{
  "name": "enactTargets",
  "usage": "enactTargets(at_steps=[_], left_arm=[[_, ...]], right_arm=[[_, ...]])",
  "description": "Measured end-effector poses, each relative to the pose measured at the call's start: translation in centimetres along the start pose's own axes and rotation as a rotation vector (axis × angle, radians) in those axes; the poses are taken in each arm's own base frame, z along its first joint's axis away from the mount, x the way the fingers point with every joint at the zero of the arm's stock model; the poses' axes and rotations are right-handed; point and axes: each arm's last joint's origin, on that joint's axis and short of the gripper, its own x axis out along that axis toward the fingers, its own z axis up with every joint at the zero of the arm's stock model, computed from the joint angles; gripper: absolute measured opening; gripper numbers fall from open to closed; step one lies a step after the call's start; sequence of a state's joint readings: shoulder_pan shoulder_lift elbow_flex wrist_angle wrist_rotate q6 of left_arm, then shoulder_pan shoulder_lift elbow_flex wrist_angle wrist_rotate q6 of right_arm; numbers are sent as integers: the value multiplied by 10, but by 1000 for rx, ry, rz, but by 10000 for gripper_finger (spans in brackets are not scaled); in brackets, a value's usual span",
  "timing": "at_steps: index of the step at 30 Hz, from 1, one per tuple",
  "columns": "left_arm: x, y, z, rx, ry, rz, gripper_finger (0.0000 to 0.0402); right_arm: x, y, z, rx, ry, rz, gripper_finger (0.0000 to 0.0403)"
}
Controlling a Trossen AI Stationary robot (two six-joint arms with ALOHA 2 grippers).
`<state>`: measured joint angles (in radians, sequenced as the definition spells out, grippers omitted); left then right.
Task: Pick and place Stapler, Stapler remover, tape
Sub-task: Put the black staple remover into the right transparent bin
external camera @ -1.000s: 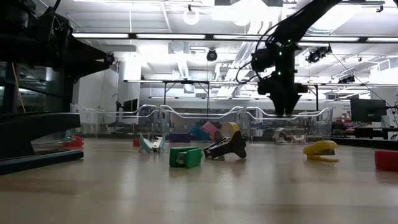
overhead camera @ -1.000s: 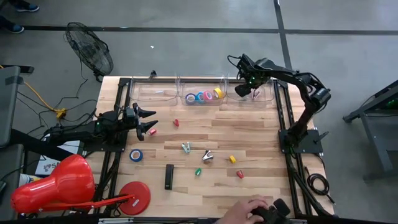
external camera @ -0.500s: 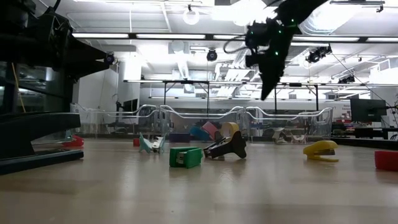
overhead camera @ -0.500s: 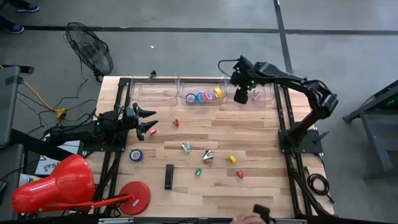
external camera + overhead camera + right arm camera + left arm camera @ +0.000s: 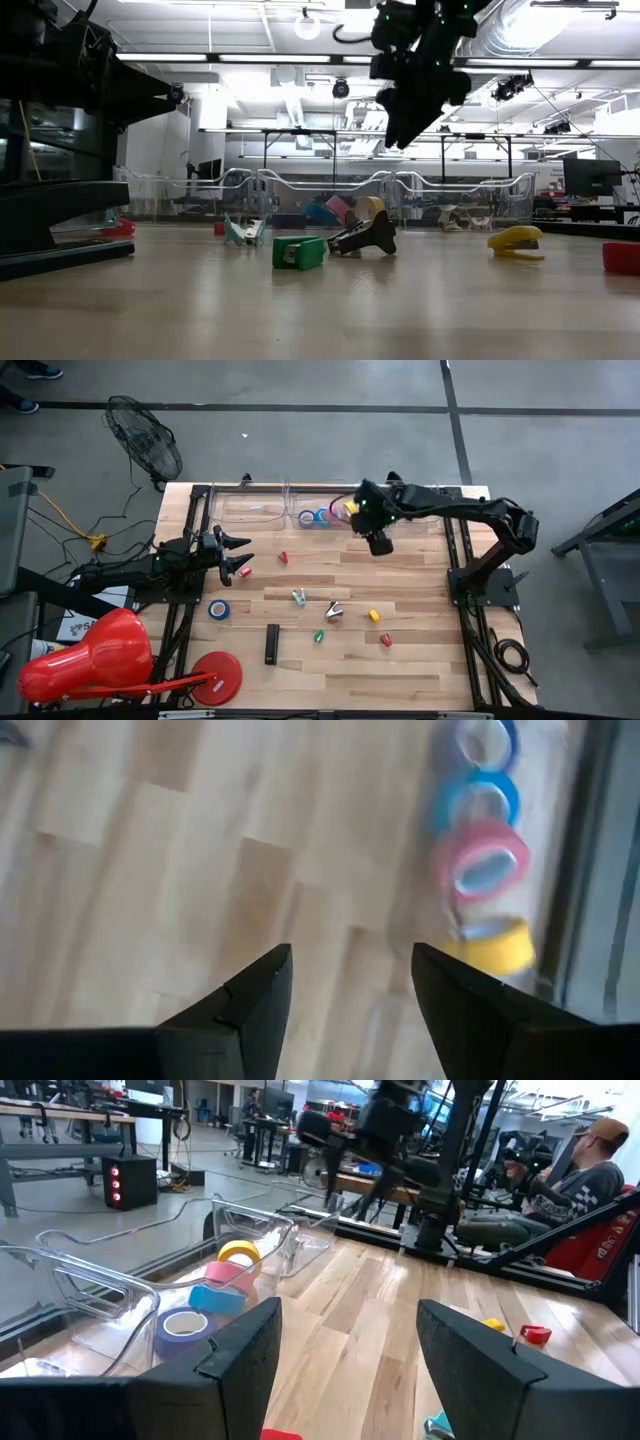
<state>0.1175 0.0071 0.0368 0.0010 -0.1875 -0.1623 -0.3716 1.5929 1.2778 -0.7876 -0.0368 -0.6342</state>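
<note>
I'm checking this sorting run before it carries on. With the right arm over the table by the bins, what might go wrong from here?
1. The right gripper hangs open and empty close to the clear bin holding the tape rolls; it might clip the bin wall.
2. Some small items lie close together mid-table, such as the green piece and the black-and-silver stapler remover; a grasp could nudge a neighbour.

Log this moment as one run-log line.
right tool: open, empty, above table near middle bin | left tool: open, waiting at left edge | tape rolls: in middle bin | blue tape roll: on table
</note>
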Motion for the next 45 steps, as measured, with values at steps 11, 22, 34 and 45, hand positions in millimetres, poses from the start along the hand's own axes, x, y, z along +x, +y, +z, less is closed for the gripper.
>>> enactTargets(at_steps=[11,22,34,45], left_arm=[[0,0,0,0,0,0,230],[0,0,0,0,0,0,230],[0,0,0,0,0,1,230],[0,0,0,0,-1,2,230]], right_arm=[[27,68,55,-198,-124,70,201],[62,109,77,-224,-188,208,291],[90,146,83,-303,-188,367,330],[115,155,79,-269,-120,366,330]])
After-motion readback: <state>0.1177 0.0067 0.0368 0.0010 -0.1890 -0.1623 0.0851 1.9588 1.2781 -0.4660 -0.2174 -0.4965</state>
